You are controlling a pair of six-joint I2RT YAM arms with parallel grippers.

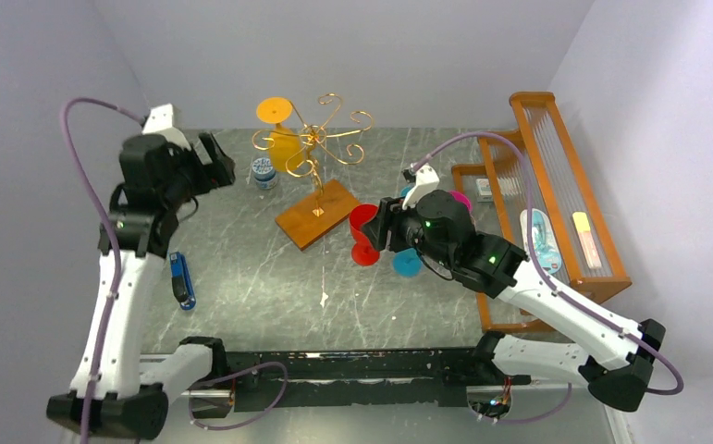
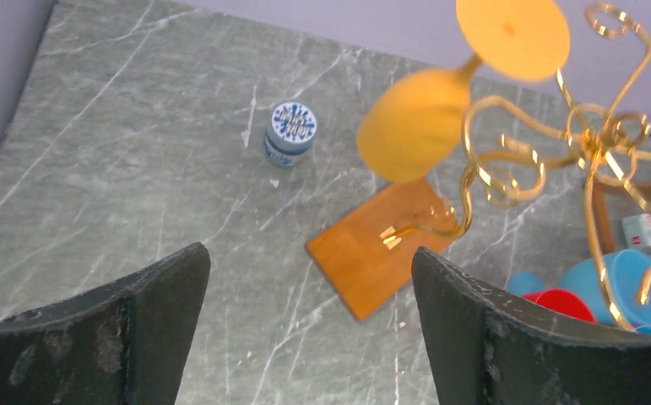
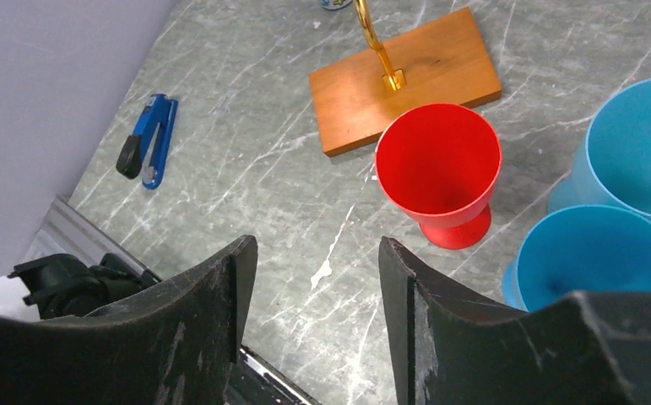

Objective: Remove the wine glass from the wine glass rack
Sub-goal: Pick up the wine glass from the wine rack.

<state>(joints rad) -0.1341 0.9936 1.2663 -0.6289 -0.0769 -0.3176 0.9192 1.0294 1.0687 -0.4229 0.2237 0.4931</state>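
An orange wine glass (image 1: 283, 139) hangs upside down, foot up, on the gold wire rack (image 1: 325, 139), which stands on a brown wooden base (image 1: 317, 214). In the left wrist view the glass (image 2: 415, 122) hangs tilted in the rack's scroll arms (image 2: 596, 143). My left gripper (image 1: 218, 165) is open and empty, raised to the left of the glass; its fingers (image 2: 149, 312) frame the base (image 2: 381, 245). My right gripper (image 1: 377, 227) is open and empty, just right of the base, beside a red goblet (image 1: 363, 233). That goblet also shows in the right wrist view (image 3: 440, 173).
A blue-and-white small jar (image 1: 264, 172) stands left of the rack. Blue goblets (image 3: 630, 194) and a pink one stand under my right arm. A blue stapler (image 1: 182, 279) lies at the left. An orange wooden frame (image 1: 556, 185) with clear rods lines the right edge.
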